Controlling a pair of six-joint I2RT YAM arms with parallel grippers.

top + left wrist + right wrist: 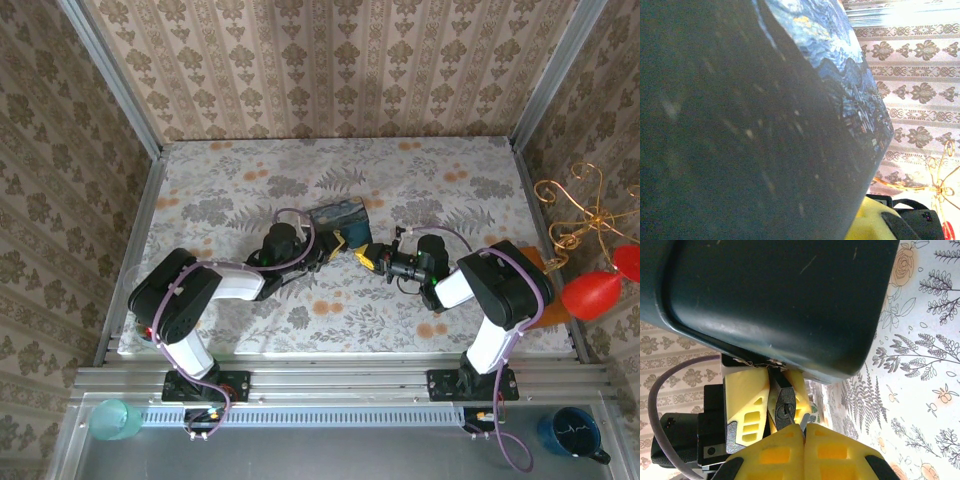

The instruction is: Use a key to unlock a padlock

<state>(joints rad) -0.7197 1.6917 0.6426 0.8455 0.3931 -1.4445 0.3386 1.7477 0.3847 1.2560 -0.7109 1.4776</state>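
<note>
The small dark padlock is pinched between the yellow fingers of my left gripper, keyhole facing my right wrist camera. My right gripper is shut on the key. The key's thin blade reaches up to the keyhole and its tip sits in the slot. In the top view both grippers meet nose to nose at mid-table, my right gripper just right of the left. The blue swirl-painted tin lies right behind them, and its dark side blocks the left wrist view.
A gold wire stand and a red bulb-shaped object sit past the table's right edge. A teal cup and a dark blue mug stand on the near ledge. Patterned walls close in the floral table.
</note>
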